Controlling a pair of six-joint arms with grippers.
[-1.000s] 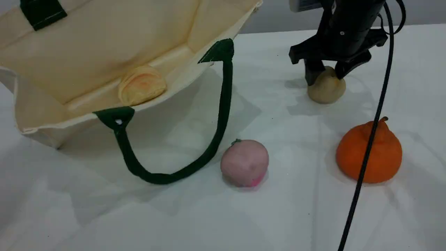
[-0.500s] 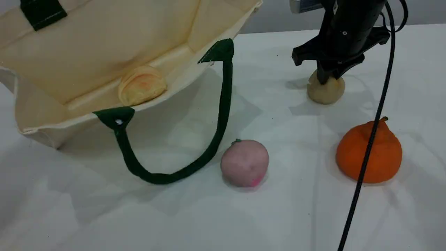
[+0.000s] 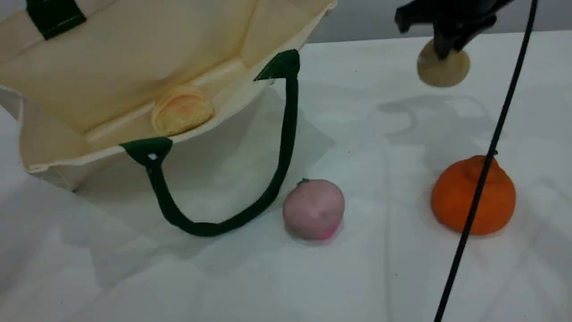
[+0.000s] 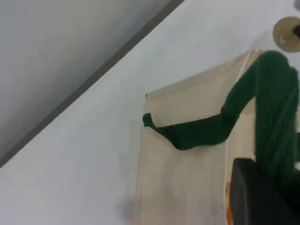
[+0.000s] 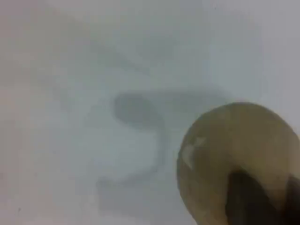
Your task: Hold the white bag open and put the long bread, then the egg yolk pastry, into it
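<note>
At the far left the white bag stands gaping, its mouth tipped toward me. The left gripper is closed on the bag's upper strap, holding that side up. The long bread lies inside, against the bottom fold. The lower strap loops out onto the table, just beside a pink ball. Further right, the right gripper pinches the egg yolk pastry clear of the table, its shadow beneath. An orange fruit sits nearest me, crossed by a black cable.
</note>
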